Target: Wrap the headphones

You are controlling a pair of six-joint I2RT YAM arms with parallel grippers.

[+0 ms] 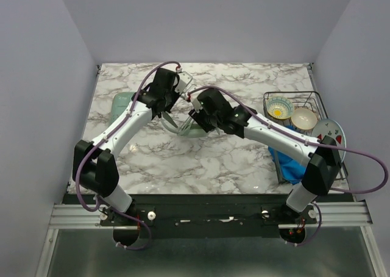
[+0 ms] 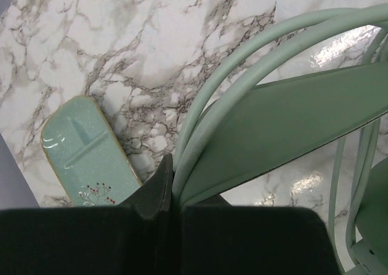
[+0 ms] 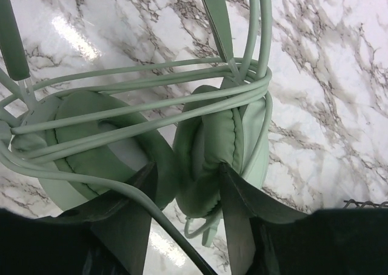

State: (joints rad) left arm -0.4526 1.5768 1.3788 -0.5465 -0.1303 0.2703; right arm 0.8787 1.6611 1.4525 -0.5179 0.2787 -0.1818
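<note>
The pale mint-green headphones [image 1: 184,126] are at the table's middle, between my two grippers. In the right wrist view the two ear cups [image 3: 209,154] sit side by side with several turns of the thin cable [image 3: 151,105] wound across them. My right gripper [image 3: 185,208] is half open around the right-hand ear cup, one finger [image 3: 239,214] on each side. My left gripper [image 2: 173,193] is shut on the flat headband [image 2: 285,123] and on cable strands [image 2: 242,63] beside it, holding them above the table. From above, the left gripper [image 1: 169,108] and right gripper [image 1: 201,119] are close together.
A flat mint-green dish [image 1: 122,103] lies left of the headphones, also in the left wrist view [image 2: 85,160]. At the right stand a wire rack [image 1: 311,96] with two bowls, a patterned plate [image 1: 331,133] and a blue cloth [image 1: 290,165].
</note>
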